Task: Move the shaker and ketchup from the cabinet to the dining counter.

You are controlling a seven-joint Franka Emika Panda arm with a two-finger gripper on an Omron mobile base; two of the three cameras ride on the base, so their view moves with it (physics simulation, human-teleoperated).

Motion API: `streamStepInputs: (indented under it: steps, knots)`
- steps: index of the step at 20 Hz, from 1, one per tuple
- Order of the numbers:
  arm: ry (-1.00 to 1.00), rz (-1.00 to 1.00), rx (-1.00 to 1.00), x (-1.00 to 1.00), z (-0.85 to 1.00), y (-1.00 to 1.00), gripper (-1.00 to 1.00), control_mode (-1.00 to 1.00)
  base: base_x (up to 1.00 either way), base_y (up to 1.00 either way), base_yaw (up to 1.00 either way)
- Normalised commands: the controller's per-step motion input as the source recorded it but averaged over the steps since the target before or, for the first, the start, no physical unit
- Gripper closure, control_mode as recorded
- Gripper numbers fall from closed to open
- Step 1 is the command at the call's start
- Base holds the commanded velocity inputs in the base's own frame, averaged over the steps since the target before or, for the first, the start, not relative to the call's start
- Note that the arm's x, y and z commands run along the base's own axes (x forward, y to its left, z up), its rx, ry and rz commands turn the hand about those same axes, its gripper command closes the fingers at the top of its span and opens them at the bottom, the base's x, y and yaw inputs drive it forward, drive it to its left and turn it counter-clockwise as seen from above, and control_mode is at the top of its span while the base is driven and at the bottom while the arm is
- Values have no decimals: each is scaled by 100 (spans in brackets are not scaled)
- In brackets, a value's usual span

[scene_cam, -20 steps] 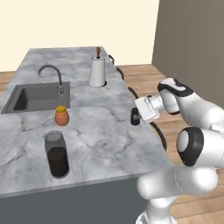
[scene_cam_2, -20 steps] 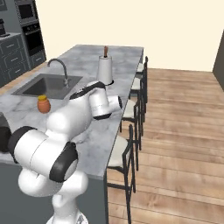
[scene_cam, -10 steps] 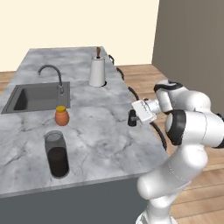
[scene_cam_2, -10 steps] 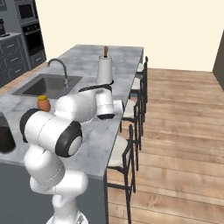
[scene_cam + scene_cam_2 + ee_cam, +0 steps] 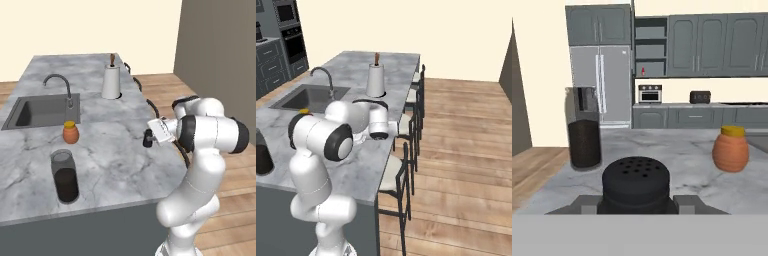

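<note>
Black shaker (image 5: 635, 184) sits clamped in the gripper (image 5: 148, 138) low over the right edge of the dining counter (image 5: 115, 155), while the ketchup (image 5: 643, 71) waits in the far cabinet (image 5: 649, 47).

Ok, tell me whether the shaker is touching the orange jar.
Apart. In the hand view the shaker sits at the tool, with bare marble between it and the orange jar; the left base view agrees.
</note>
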Motion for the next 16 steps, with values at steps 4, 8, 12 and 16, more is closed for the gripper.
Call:
streamStepInputs:
  steps: [4,8,12,16]
  knots:
    - [0,2,0,28,-20,1,100,-100,0,0,0]
    - [0,1,-4,28,-21,4,100,-100,0,0,0]
    - [0,1,-1,27,-25,4,100,-100,0,0,0]
    - [0,1,0,24,-31,3,100,-100,0,0,0]
